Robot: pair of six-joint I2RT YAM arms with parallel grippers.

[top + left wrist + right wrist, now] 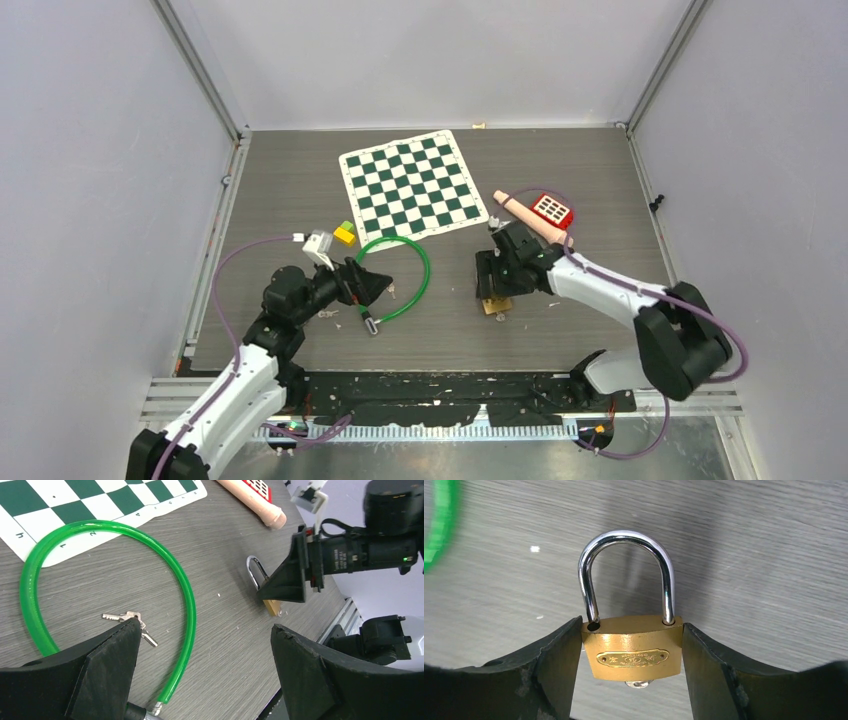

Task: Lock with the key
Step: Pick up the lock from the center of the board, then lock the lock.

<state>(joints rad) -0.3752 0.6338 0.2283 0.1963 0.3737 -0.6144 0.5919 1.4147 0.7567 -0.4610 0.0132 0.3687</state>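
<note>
A brass padlock with a steel shackle is held just above the table, also seen in the top view as the padlock. The shackle's left leg sits just out of its hole. My right gripper is shut on the padlock's body, one finger against each side. A small bunch of keys lies on the table inside the loop of a green cable lock. My left gripper hovers wide open over the cable, its left finger right beside the keys, holding nothing.
A green-and-white chessboard mat lies at the back. A pink wooden stick and a red keypad toy sit just behind the right arm. Yellow and green blocks lie near the left arm.
</note>
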